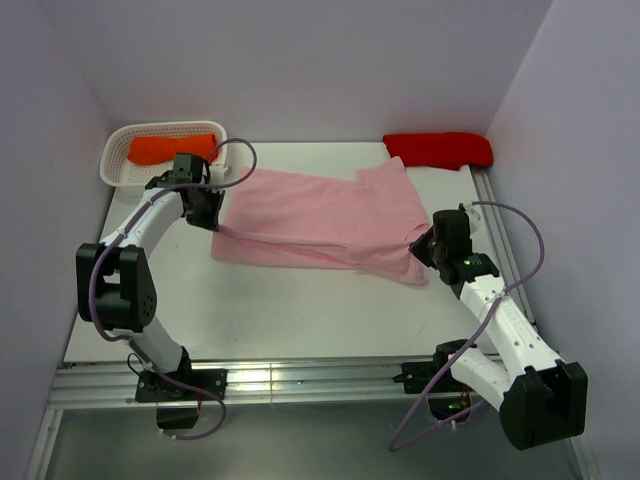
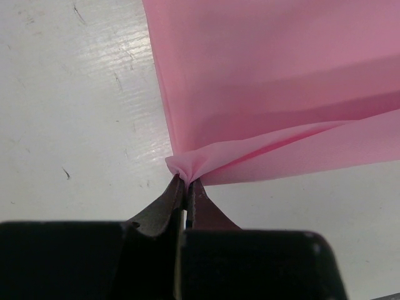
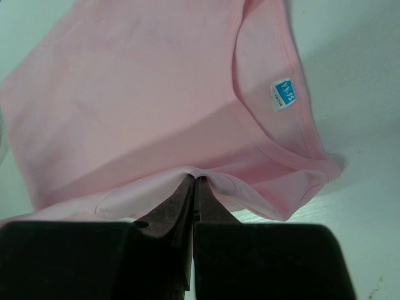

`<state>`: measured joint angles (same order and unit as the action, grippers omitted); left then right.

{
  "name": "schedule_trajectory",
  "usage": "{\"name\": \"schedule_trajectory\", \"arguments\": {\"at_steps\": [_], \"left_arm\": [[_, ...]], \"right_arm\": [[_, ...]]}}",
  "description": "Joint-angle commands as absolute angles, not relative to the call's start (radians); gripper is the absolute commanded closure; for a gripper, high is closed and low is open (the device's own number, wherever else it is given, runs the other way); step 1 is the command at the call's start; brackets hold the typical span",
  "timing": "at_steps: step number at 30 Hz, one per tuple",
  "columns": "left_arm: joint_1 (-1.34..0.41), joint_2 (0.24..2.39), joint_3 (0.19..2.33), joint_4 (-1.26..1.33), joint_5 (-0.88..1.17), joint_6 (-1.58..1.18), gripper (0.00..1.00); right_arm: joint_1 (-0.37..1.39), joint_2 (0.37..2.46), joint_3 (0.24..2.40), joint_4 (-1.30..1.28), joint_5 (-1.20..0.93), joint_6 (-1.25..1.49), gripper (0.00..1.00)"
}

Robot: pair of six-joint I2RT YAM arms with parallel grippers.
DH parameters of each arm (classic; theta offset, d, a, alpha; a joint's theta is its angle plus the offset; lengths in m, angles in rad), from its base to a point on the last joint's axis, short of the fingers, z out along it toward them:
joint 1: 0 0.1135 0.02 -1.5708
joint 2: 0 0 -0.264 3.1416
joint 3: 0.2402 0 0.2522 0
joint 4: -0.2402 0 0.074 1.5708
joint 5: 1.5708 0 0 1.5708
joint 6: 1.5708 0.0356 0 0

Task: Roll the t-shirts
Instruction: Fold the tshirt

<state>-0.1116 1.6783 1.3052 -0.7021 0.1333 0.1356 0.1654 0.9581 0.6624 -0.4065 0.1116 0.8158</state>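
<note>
The light pink t-shirt [image 1: 320, 220] is spread across the middle of the white table [image 1: 300, 320], with a layer folded along its 6 o'clock side. Its 9 o'clock edge is pinched by the left gripper [image 2: 185, 181], whose jaws are closed tight on a small gather of cloth. At the 3 o'clock end, near the collar with its blue label [image 3: 282, 95], a fold is clamped in the closed right gripper [image 3: 195, 180]. An orange bundle [image 1: 170, 148] is seen in a white basket [image 1: 115, 165] at 10 o'clock, and a red bundle [image 1: 440, 148] is laid at 1 o'clock.
</note>
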Motion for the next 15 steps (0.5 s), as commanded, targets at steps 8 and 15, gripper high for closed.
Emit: {"name": "schedule_trajectory", "arguments": {"at_steps": [8,15], "left_arm": [[-0.124,1.773,1.396,-0.703,0.117,0.112,1.0],[-0.126,1.859,1.436,-0.675,0.107,0.101,1.0]], "right_arm": [[0.149,1.103,0.762,-0.373,0.133,0.769,1.0],[0.133,1.196,0.772,-0.325,0.129,0.753,1.0]]}}
